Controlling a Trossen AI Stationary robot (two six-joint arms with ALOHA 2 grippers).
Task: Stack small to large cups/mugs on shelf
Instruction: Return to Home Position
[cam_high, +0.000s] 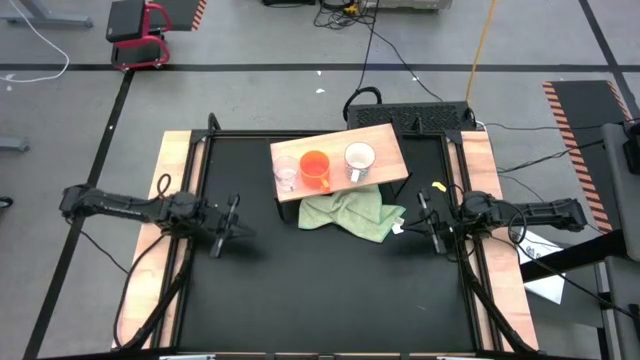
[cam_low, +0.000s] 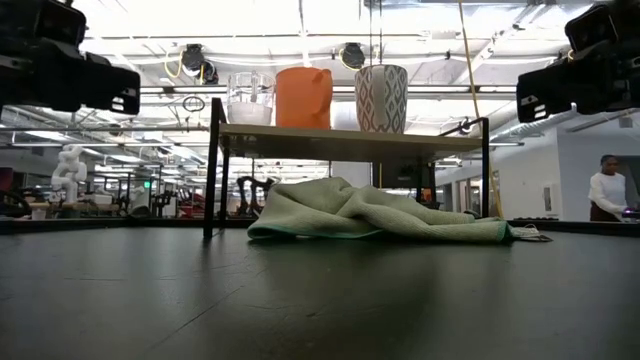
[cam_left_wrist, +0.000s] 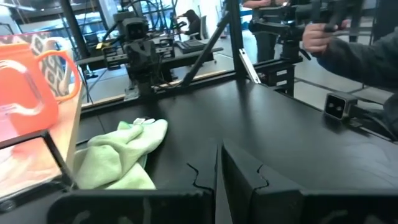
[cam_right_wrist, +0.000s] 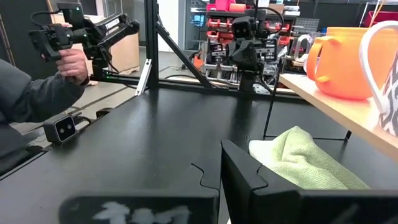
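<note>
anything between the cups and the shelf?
Nothing visible. Glass cup, orange mug and white mug stand on the shelf; green cloth lies below it. Left gripper and right gripper sit at the sides.

A robotics lab: loose floor cables (cam_high: 484, 40), striped hazard tape (cam_high: 560, 105).

Shelf (cam_high: 380, 140) stands at 12 o'clock on the desk (cam_high: 320, 290). On the shelf, one row: glass cup (cam_high: 287, 176) at the 9 o'clock end, mid-sized mug (cam_high: 314, 168) in the middle, large mug (cam_high: 359, 158) toward 3 o'clock. Cloth (cam_high: 350, 212) lies at the shelf's 6 o'clock, partly under it. Left claw (cam_high: 228, 222) at the desk's 9 o'clock, right claw (cam_high: 428, 220) at 3 o'clock, both well apart from the shelf.
</note>
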